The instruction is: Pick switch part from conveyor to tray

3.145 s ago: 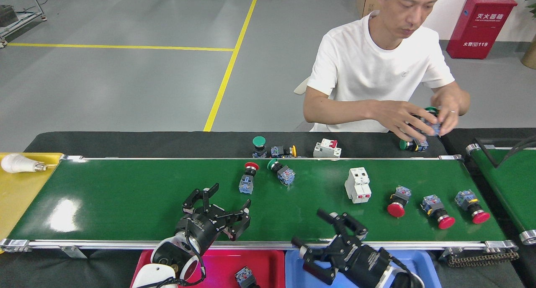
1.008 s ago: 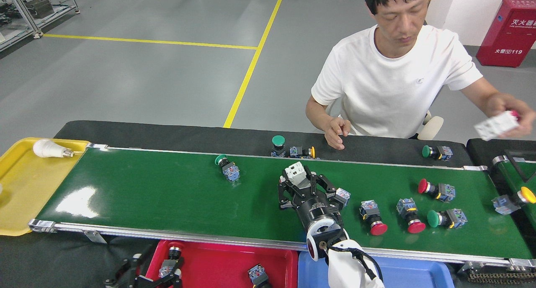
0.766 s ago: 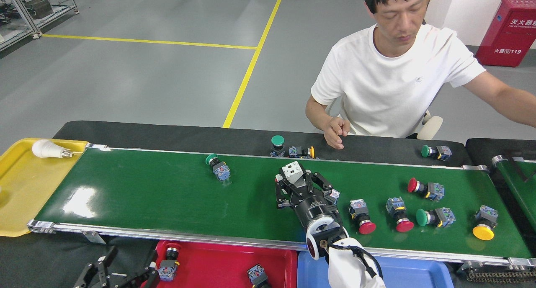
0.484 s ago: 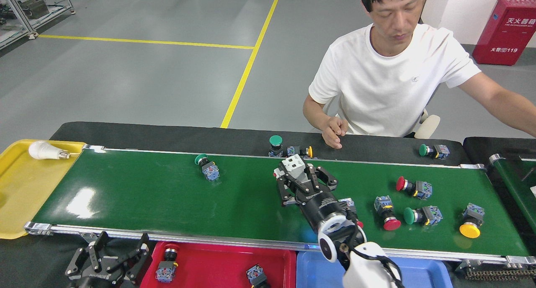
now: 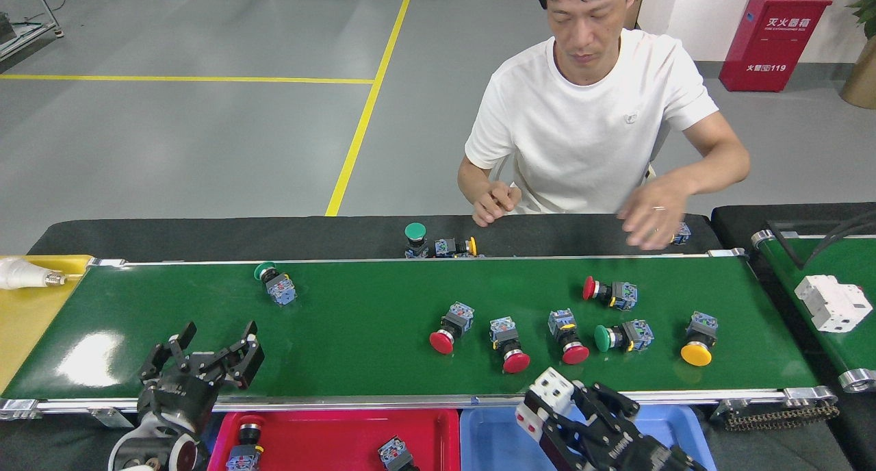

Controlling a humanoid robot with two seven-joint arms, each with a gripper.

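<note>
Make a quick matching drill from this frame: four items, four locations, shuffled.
Items:
1. white breaker part
2. yellow-capped switch
3. light bulb
4. green-capped switch

Places:
A. on the black strip behind the conveyor
B. held by the right gripper over the blue tray
C. on the belt, near its right end
D. at the yellow tray, left end

Pairs: 1-B, 2-C, 3-D, 4-A
</note>
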